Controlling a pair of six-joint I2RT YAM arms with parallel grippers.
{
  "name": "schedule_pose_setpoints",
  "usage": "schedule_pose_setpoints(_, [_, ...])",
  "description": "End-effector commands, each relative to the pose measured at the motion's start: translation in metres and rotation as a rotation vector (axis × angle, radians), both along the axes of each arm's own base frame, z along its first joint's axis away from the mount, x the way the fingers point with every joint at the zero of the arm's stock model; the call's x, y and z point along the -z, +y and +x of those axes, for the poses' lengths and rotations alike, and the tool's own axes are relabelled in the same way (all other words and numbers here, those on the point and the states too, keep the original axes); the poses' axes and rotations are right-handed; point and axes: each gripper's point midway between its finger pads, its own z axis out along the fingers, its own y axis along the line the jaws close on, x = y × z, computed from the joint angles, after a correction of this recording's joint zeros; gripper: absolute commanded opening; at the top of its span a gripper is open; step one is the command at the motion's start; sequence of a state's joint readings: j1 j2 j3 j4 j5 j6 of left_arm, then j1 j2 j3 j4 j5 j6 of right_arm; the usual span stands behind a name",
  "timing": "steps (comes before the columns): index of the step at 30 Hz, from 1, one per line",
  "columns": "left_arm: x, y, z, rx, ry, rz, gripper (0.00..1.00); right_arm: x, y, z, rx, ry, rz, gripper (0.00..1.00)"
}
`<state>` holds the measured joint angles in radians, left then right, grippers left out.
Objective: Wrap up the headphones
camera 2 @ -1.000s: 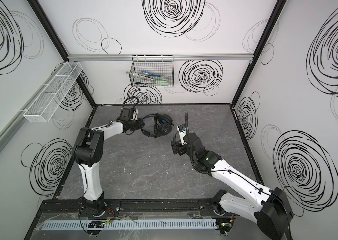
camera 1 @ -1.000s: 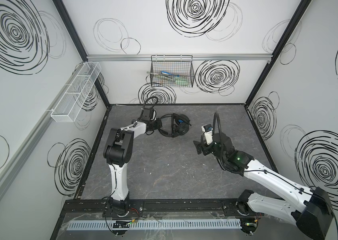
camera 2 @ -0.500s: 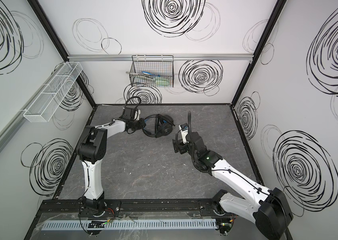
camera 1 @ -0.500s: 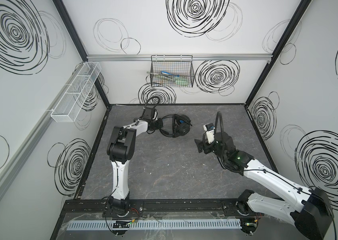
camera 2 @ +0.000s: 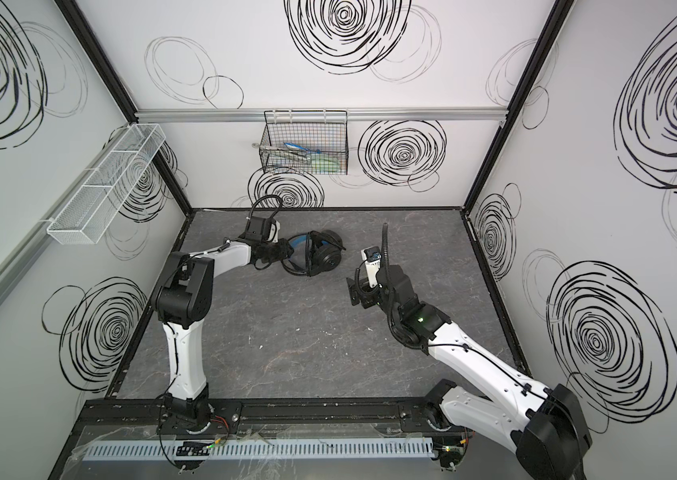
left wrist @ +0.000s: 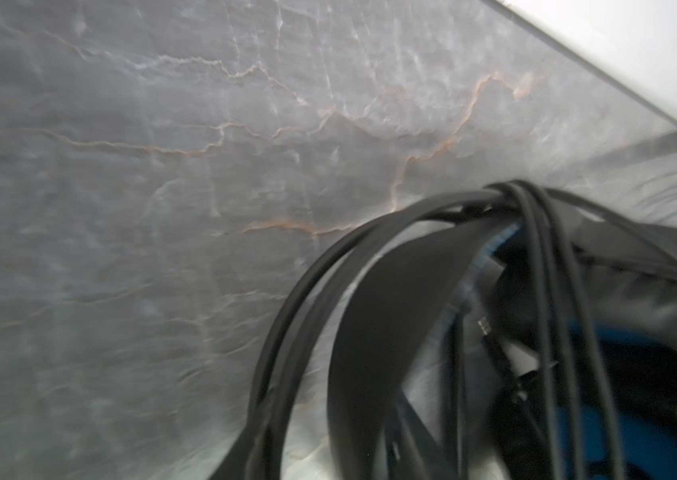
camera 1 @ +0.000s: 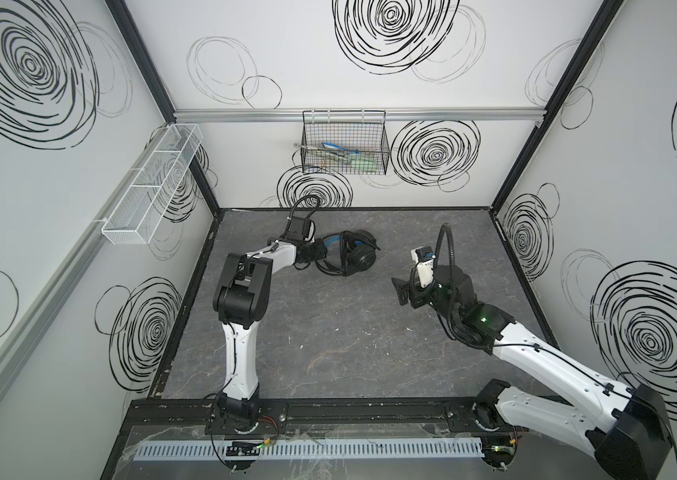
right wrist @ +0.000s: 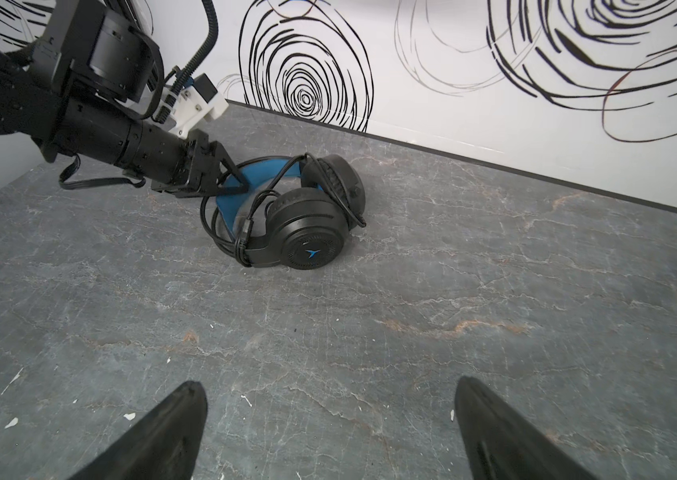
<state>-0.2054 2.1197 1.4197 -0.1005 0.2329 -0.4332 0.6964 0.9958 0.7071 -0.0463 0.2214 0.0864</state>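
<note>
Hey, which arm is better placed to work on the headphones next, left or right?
Probably left. The left claw is at the headphones by the blue headband; the right claw sits open, well short of them.

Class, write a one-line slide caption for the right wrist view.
Left hand at the blue strap of cable-wrapped headphones; right hand open, well clear.

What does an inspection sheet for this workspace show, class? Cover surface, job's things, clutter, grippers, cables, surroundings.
Surface: grey marbled table.
Job's things: headphones lying near back wall, cable wound round headband.
Clutter: small white flecks.
Grippers: left gripper at headband, jaws unclear; right gripper open, empty, apart.
Cables: corrugated hose arching over right wrist.
Surroundings: wire basket holding items on back wall; mesh tray on side wall.
</note>
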Motion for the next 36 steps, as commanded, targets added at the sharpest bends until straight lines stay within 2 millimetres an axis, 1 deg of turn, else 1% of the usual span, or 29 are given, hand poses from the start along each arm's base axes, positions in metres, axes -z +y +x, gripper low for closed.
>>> schedule_pose_setpoints(1, [-0.037,0.012,0.008,-0.03,-0.1,0.016,0.77,-0.01,-0.007,-0.001,0.022,-0.052,0.04,0.97])
schedule_pose_setpoints(3, [-0.044,0.013,0.005,-0.03,-0.113,0.013,0.95,-0.007,-0.009,-0.002,0.031,-0.048,0.035,0.97])
schedule_pose_setpoints(4, [-0.047,0.014,0.003,-0.03,-0.116,0.014,1.0,-0.006,-0.01,-0.002,0.035,-0.046,0.033,0.97])
schedule_pose_setpoints(5, [-0.05,0.015,0.002,-0.031,-0.118,0.016,0.97,-0.005,-0.011,-0.002,0.038,-0.046,0.034,0.97])
schedule_pose_setpoints(7, [-0.056,0.018,-0.004,-0.036,-0.122,0.018,0.96,-0.005,-0.014,-0.003,0.049,-0.051,0.035,0.97])
schedule_pose_setpoints(9, [-0.063,0.026,-0.014,-0.057,-0.13,0.023,0.96,-0.008,-0.02,-0.004,0.072,-0.069,0.043,0.97])
schedule_pose_setpoints(11, [-0.067,0.036,-0.029,-0.079,-0.134,0.037,0.96,-0.011,-0.026,-0.003,0.099,-0.096,0.056,0.97])
schedule_pose_setpoints(14, [-0.073,0.052,-0.058,-0.117,-0.139,0.084,0.96,-0.022,-0.035,-0.005,0.133,-0.183,0.114,0.97])
schedule_pose_setpoints(16, [-0.074,0.065,-0.08,-0.148,-0.135,0.161,0.96,-0.025,-0.054,-0.003,0.22,-0.261,0.161,0.97])
schedule_pose_setpoints(18, [-0.08,0.082,-0.102,-0.192,-0.161,0.308,0.96,-0.026,-0.081,0.001,0.346,-0.334,0.207,0.97])
schedule_pose_setpoints(20, [-0.09,0.096,-0.119,-0.241,-0.206,0.404,0.96,-0.027,-0.103,0.007,0.433,-0.379,0.246,0.97])
schedule_pose_setpoints(22, [-0.102,0.104,-0.128,-0.28,-0.247,0.411,0.96,-0.024,-0.123,0.017,0.512,-0.402,0.268,0.97])
schedule_pose_setpoints(23, [-0.11,0.108,-0.131,-0.3,-0.273,0.401,0.96,-0.019,-0.135,0.024,0.565,-0.39,0.273,0.97])
schedule_pose_setpoints(25, [-0.127,0.123,-0.132,-0.374,-0.328,0.418,0.96,-0.005,-0.156,0.039,0.663,-0.34,0.258,0.97])
schedule_pose_setpoints(26, [-0.137,0.135,-0.134,-0.434,-0.368,0.457,0.96,0.006,-0.163,0.048,0.679,-0.307,0.218,0.97])
schedule_pose_setpoints(28, [-0.146,0.157,-0.141,-0.549,-0.426,0.525,0.96,0.025,-0.174,0.064,0.697,-0.257,0.122,0.97])
schedule_pose_setpoints(29, [-0.146,0.161,-0.141,-0.538,-0.454,0.554,0.96,0.034,-0.184,0.069,0.744,-0.236,0.09,0.97])
schedule_pose_setpoints(30, [-0.145,0.163,-0.142,-0.523,-0.47,0.569,0.96,0.04,-0.189,0.073,0.763,-0.222,0.075,0.97])
schedule_pose_setpoints(32, [-0.138,0.175,-0.144,-0.555,-0.465,0.606,0.96,0.053,-0.197,0.081,0.766,-0.2,0.079,0.97])
schedule_pose_setpoints(34, [-0.134,0.18,-0.144,-0.566,-0.489,0.634,0.96,0.062,-0.2,0.084,0.759,-0.198,0.067,0.97])
schedule_pose_setpoints(35, [-0.132,0.179,-0.144,-0.563,-0.521,0.643,0.96,0.061,-0.2,0.087,0.754,-0.209,0.049,0.97])
schedule_pose_setpoints(36, [-0.129,0.179,-0.145,-0.555,-0.546,0.652,0.96,0.06,-0.196,0.09,0.731,-0.208,0.032,0.97])
